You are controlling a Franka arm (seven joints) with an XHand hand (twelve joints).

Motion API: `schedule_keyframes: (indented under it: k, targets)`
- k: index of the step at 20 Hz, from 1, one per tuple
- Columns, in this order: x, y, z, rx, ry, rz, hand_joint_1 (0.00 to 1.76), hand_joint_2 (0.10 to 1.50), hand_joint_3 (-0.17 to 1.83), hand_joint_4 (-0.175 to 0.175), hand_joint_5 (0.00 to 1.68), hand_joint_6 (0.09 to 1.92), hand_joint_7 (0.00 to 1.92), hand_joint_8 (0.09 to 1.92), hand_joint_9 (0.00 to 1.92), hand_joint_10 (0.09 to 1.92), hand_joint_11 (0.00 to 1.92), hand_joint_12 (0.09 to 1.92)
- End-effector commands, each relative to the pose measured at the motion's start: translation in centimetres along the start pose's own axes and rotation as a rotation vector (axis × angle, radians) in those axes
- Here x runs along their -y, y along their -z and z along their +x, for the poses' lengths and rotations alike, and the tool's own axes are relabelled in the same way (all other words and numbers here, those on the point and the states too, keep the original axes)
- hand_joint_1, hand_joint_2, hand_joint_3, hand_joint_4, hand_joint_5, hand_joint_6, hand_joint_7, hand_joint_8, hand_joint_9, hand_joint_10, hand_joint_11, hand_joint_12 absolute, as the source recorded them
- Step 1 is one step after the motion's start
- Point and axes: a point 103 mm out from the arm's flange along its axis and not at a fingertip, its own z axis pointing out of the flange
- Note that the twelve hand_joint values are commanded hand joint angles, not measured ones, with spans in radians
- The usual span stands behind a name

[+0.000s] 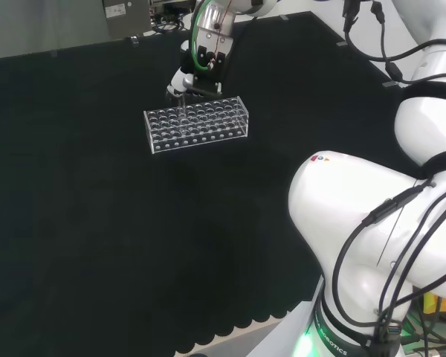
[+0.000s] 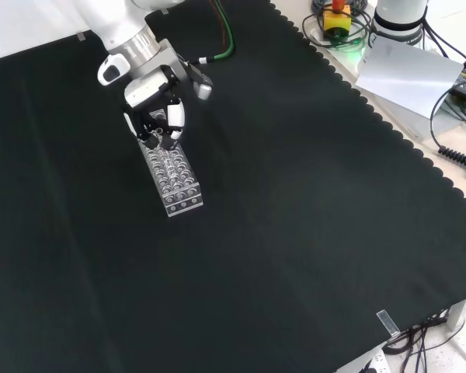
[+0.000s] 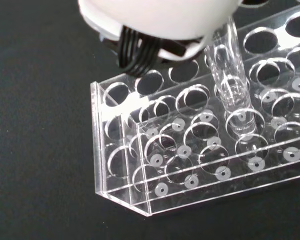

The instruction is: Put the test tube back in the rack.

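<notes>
While the robot hand (image 2: 157, 109) hovers over one end of the clear rack (image 1: 197, 123), its fingers curl around a clear test tube (image 3: 231, 75), held upright. The wrist view shows the tube's lower end passing through a hole in the rack's top plate. The rack stands on the black-clothed worktop (image 2: 295, 217), toward its far edge in the head view.

Table (image 1: 97, 245) w/ black cloth (image 2: 295, 217); clear rack (image 1: 197, 123) lies directly on it, toward far side in head view.
</notes>
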Motion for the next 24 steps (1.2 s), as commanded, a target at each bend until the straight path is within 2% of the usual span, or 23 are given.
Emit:
schedule_keyframes:
  k: [1,9,12,15,18,24]
  targets:
    - [-0.2,-1.3,-0.2,0.013,-0.003,0.024,1.23,0.61,0.68,-0.175,1.39,0.46,1.73,0.49,1.63,0.71,1.31,0.90]
    - [-0.4,-1.6,-0.1,0.015,-0.007,0.035,1.23,0.61,0.68,-0.175,1.39,0.46,1.73,0.49,1.63,0.71,1.31,0.90]
    - [-0.7,-1.6,-0.4,-0.021,-0.003,0.091,1.23,0.61,0.68,-0.175,1.39,0.46,1.73,0.49,1.63,0.71,1.31,0.90]
    - [-0.9,-1.3,-0.8,-0.047,0.014,0.136,1.22,0.62,0.67,-0.175,1.35,0.52,1.67,0.49,1.55,0.74,1.29,0.99]
    - [-0.7,-1.3,-0.8,-0.027,0.018,0.132,1.21,0.70,0.57,-0.175,1.27,0.62,1.57,0.51,1.43,0.79,1.23,1.13]
    - [-0.4,-0.6,-0.4,-0.045,0.026,0.124,1.20,0.78,0.44,-0.175,1.23,0.64,1.43,0.59,1.32,0.84,1.13,1.22]
